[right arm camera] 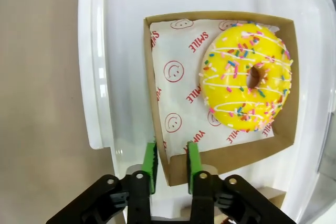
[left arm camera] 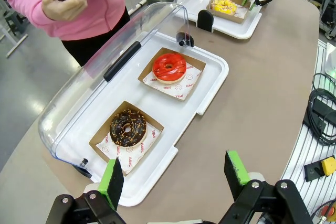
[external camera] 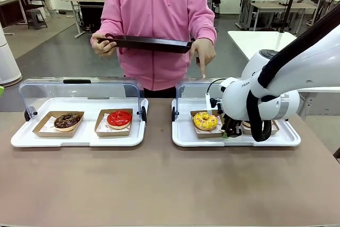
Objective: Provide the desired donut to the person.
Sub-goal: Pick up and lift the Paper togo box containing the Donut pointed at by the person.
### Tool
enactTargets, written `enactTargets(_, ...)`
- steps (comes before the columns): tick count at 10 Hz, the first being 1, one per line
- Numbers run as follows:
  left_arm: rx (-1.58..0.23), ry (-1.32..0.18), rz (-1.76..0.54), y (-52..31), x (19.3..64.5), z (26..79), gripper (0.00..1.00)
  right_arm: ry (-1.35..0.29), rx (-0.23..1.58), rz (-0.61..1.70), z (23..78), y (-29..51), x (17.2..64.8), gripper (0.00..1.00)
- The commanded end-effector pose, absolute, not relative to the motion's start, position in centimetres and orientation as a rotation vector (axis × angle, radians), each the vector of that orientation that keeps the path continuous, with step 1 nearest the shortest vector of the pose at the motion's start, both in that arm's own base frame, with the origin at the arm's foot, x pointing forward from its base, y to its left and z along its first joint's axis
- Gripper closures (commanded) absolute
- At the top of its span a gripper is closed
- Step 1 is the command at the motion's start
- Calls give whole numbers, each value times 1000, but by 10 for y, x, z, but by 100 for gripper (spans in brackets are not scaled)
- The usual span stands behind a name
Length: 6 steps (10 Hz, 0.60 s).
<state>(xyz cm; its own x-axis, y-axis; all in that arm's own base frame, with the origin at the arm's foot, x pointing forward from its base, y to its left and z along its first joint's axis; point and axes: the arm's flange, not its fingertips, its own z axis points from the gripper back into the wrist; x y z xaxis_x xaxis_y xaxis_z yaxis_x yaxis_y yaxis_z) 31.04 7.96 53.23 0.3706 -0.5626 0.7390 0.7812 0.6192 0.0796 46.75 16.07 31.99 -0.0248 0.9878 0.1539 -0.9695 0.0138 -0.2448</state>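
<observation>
On the right gripper (right arm camera: 171,153), narrowly parted jaws are straddling the cardboard box (right arm camera: 236,155) wall, not yet pinching, since the person's hand (external camera: 203,51) is pointing at that yellow donut (right arm camera: 231,93) in the right-hand tray (external camera: 287,141).

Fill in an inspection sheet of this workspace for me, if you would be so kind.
Surface: brown table carrying a left tray and a right tray, both white with clear lids raised.
Job's things: chocolate donut and red donut in the left tray; yellow donut in the right tray, in a cardboard box. The person holds a dark tray and points a hand down toward the yellow donut.
Clutter: nothing seen.
Grippers: left gripper open, holding nothing, near the left tray; right gripper straddles a corner of the box, grip unclear.
Cables: black coil beside the table; black hose along the right arm.
Surroundings: other tables behind, grey floor.
</observation>
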Motion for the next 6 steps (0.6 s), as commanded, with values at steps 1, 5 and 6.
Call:
enactTargets(1, -312, -816, -889, 81, 310, 532, 0, -270, -66, 1583, 322, 158, 477, 100)
enactTargets(5, -312, -816, -889, 81, 310, 532, 0, -290, -51, 1582, 338, 153, 467, 100)
enactTargets(6, -312, -816, -889, 81, 310, 532, 0, -309, -72, 1585, 347, 148, 458, 100)
